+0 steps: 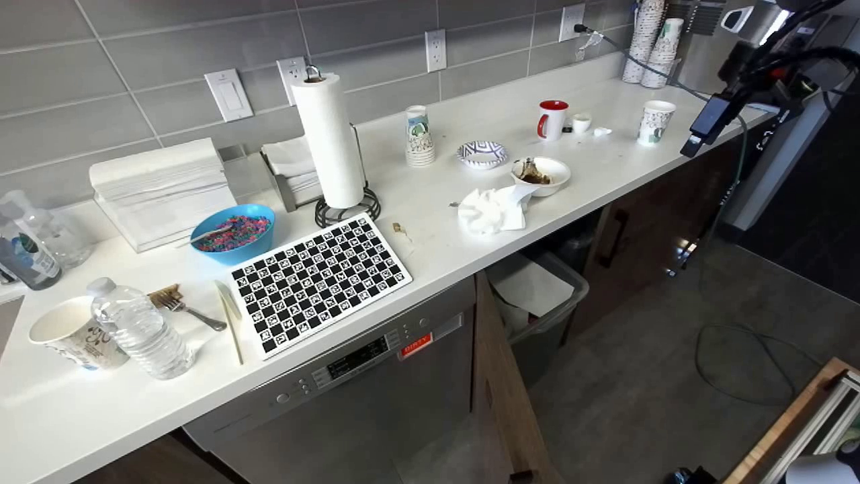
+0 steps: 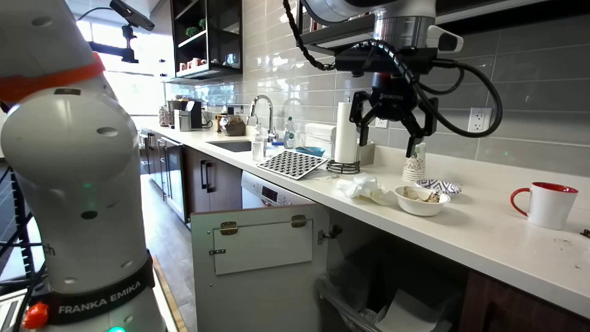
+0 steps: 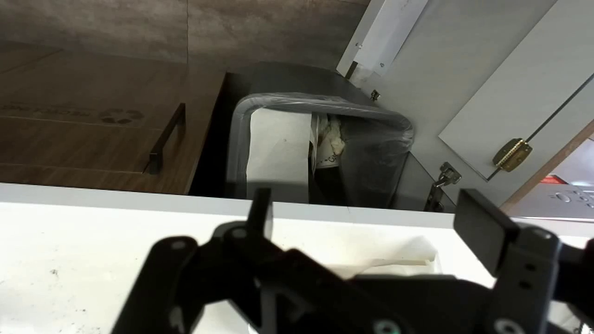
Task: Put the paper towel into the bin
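The towel (image 2: pixel 362 185) lies as a loose wad on the counter (image 2: pixel 488 235), at 9 o'clock of the bowl (image 2: pixel 420 207) in an exterior view; its flap runs up to the bowl, though whether they touch is hard to tell. The tool (image 2: pixel 387 141) hangs at 1 o'clock of the towel there, jaws spread wide and nothing held. The step in hand looks to be the pick. Aim for the wad rather than the flap, which would likely slip or tear. Come straight down, jaws astride, deep enough to catch its body without pressing on the counter. Lift upward first, since a sideways pull could drag the bowl. The bin (image 1: pixel 583 289) sits at 5 o'clock in an exterior view; clear the counter's edge fully before letting go.
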